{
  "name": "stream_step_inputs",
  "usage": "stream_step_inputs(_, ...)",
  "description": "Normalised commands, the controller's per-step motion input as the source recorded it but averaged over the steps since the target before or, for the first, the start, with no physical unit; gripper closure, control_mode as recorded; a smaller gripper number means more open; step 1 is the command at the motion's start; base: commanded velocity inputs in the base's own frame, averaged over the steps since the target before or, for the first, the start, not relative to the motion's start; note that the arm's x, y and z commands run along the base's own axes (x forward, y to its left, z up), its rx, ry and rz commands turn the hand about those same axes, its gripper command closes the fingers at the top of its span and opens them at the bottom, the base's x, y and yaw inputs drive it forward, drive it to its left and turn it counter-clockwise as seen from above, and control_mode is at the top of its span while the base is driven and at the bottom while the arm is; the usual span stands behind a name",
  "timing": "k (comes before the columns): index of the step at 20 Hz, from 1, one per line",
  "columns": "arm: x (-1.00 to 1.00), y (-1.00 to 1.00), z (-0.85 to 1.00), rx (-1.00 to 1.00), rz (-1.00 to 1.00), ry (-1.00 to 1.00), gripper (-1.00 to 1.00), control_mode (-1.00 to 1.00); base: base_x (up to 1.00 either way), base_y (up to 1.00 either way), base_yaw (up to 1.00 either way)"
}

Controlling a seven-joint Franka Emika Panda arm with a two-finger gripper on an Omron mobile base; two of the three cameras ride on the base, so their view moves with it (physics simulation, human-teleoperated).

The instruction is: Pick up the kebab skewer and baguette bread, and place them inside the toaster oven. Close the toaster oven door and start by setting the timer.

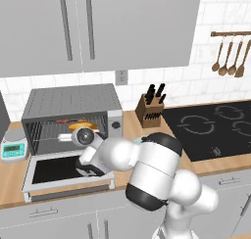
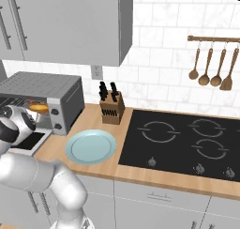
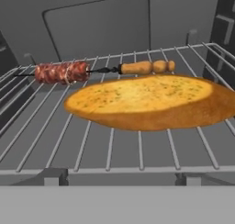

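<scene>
Hand state unclear (fingertips unseen), facing baguette bread (image 3: 147, 101) lying on rack (image 3: 110, 149).

A light blue plate (image 2: 91, 147) lies near a knife block (image 2: 111, 109) beside the cooktop (image 2: 183, 143).

The setting is a domestic kitchen, rendered in simulation. A wooden countertop (image 2: 93, 169) runs beneath grey wall cabinets (image 1: 98, 27) and a white tiled backsplash (image 2: 159, 49). To the right of the robot arm (image 1: 147, 169), a black induction hob (image 2: 187, 139) is set into the counter, with wooden spoons (image 2: 211, 66) hanging above it. A knife block (image 2: 111, 108) stands beyond the arm, and a toaster oven (image 1: 73, 115) sits just ahead of it, beside a small scale (image 1: 13, 146).
</scene>
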Motion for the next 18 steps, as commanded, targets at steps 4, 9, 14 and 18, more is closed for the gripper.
stream_step_inputs(4,-0.59,0.0,0.15,0.0,0.0,0.0,-1.0,-1.0,0.0,0.0,0.0)
stream_step_inputs(9,-0.73,0.0,0.25,0.0,0.0,0.0,-1.0,-1.0,0.0,0.0,0.0)
stream_step_inputs(14,-0.65,0.0,0.32,0.0,-0.01,0.01,-1.0,-1.0,0.0,0.0,0.0)
stream_step_inputs(18,-0.65,0.0,0.32,0.0,-0.04,0.0,-1.0,-1.0,0.0,0.0,0.0)
